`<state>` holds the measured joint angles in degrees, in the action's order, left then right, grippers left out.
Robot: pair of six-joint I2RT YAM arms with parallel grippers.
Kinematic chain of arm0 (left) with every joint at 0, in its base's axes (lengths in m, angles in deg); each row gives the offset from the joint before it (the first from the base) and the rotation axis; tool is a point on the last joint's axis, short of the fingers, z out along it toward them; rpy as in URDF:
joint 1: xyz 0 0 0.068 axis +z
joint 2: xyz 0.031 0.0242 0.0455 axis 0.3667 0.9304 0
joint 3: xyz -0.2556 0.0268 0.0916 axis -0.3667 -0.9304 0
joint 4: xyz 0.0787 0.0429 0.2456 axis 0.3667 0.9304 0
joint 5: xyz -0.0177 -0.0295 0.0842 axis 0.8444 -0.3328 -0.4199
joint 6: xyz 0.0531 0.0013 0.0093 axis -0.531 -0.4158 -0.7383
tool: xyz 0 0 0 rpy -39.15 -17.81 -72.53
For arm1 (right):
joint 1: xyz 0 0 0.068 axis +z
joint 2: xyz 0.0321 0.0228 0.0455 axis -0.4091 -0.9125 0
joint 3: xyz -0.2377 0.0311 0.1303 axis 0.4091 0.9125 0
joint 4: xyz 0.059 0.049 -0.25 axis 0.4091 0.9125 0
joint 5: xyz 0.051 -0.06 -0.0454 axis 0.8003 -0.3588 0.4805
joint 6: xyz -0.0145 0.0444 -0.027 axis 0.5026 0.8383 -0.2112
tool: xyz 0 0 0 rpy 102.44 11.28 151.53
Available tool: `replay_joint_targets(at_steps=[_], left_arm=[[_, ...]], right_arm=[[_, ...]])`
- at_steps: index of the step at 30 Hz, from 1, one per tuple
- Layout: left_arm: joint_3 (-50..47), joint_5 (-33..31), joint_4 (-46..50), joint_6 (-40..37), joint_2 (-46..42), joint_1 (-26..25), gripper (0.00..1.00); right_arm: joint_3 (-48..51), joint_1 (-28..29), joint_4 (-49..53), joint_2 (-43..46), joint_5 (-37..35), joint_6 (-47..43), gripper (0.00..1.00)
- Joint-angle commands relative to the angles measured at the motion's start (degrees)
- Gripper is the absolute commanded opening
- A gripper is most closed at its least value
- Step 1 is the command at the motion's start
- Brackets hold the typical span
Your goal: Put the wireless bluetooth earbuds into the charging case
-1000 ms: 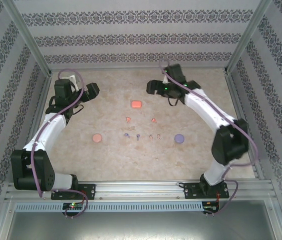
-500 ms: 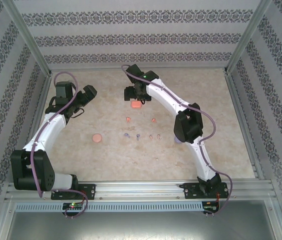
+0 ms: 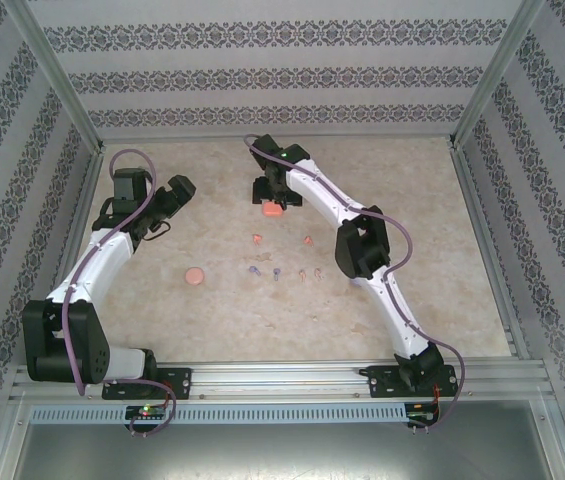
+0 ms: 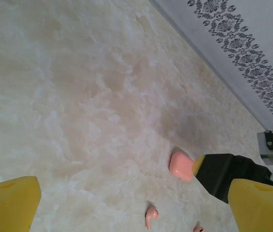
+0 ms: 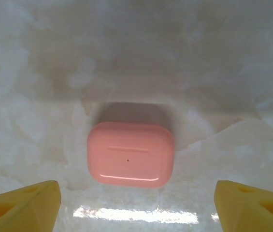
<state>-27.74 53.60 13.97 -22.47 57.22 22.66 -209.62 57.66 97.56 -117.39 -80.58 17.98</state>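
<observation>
- We see a pink case (image 5: 130, 155) on a cream marbled desk (image 5: 39, 72).
- Our right claw (image 5: 137, 205) has yellow fingertips (image 5: 22, 205).
- We see white walls (image 3: 262, 60) with grey floral stripes.

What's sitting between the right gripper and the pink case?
Nothing visible. The right gripper is open and faces the pink case directly, with bare table on either side of it.

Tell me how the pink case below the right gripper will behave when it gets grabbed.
The pink case looks like rigid, glossy plastic with a bright reflection along its near edge, so it may slip in the open right gripper unless squeezed squarely. Its corners are rounded, yet it lies flat and closed on the table, so a push would probably slide it rather than roll it.
</observation>
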Motion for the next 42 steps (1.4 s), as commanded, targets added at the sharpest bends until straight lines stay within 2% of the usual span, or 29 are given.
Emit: replay_joint_targets(at_steps=[1,22,42], left_arm=[[-0.9,1.5,-2.5,0.6,0.2,0.0,0.99],[-1.5,1.6,-3.3,1.2,2.8,-0.1,0.99],[-1.2,0.0,-1.5,0.9,2.4,-1.0,0.99]], right_arm=[[-3.1,0.1,0.7,-2.5,-0.2,1.2,0.83],[-7.3,1.8,0.4,-8.9,-3.4,1.7,0.73],[-7.5,2.0,-0.6,-11.2,-5.1,4.1,0.70]])
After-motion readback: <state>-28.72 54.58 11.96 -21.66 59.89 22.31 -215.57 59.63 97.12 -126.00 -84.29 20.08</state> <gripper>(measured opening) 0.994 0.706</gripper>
